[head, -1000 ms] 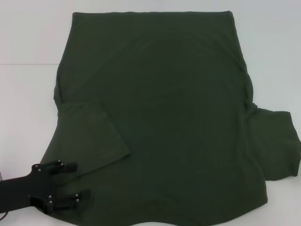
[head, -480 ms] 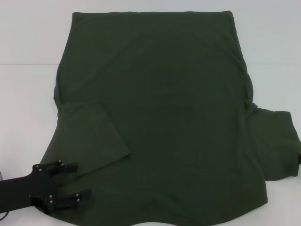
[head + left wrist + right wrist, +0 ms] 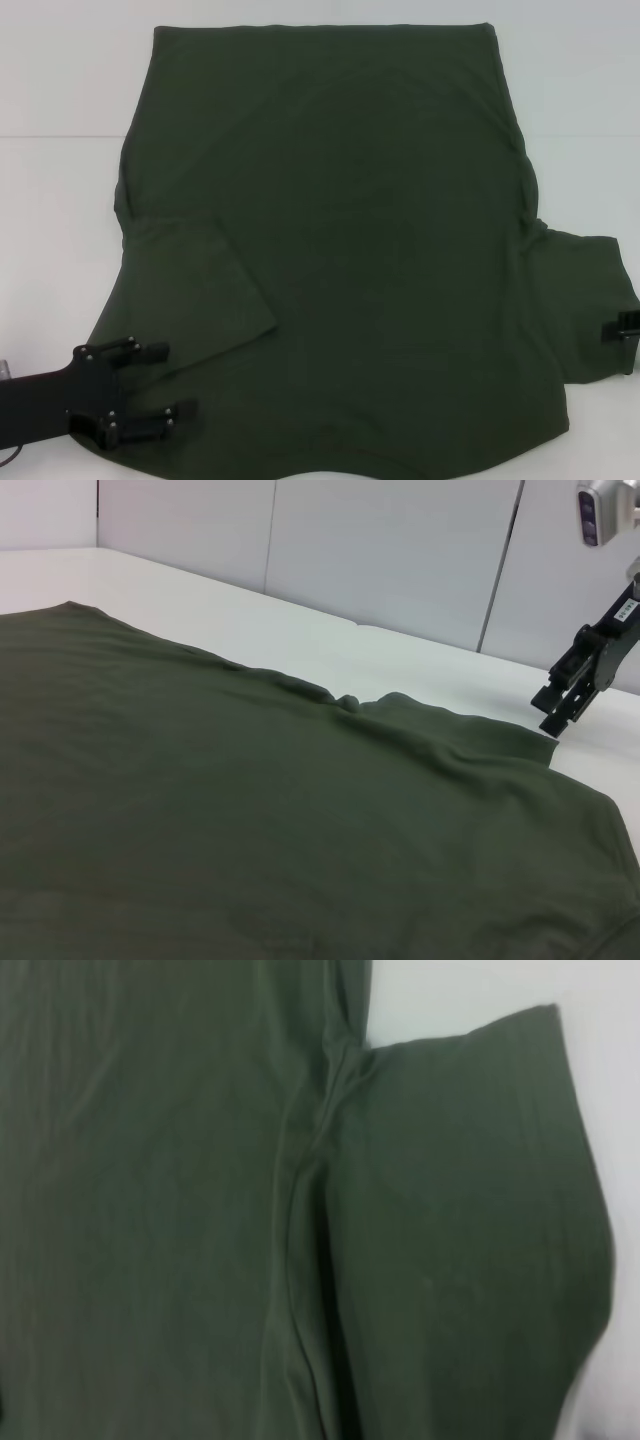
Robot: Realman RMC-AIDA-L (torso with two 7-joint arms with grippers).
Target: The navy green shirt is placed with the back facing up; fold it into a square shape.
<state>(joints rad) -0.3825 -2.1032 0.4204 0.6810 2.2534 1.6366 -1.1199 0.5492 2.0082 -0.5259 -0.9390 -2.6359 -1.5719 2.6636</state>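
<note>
The large dark olive-green short-sleeved cotton shirt (image 3: 340, 250) lies spread back-up across the white table (image 3: 60, 90), plain side showing, so its panels can be turned inward. Its left sleeve (image 3: 190, 295) is already folded in over the body, one side squared off. The right sleeve (image 3: 585, 305) is not yet folded and sticks out flat past the shirt's side seam. The black left tool (image 3: 150, 385) sits low at the shirt's near left corner, just below that folded sleeve, fingers spread with cloth under them, holding nothing I can make out. The right tool (image 3: 570, 685) hangs at the outer edge of the right sleeve, likely lining up to take the cuff; its fingers are spread.
</note>
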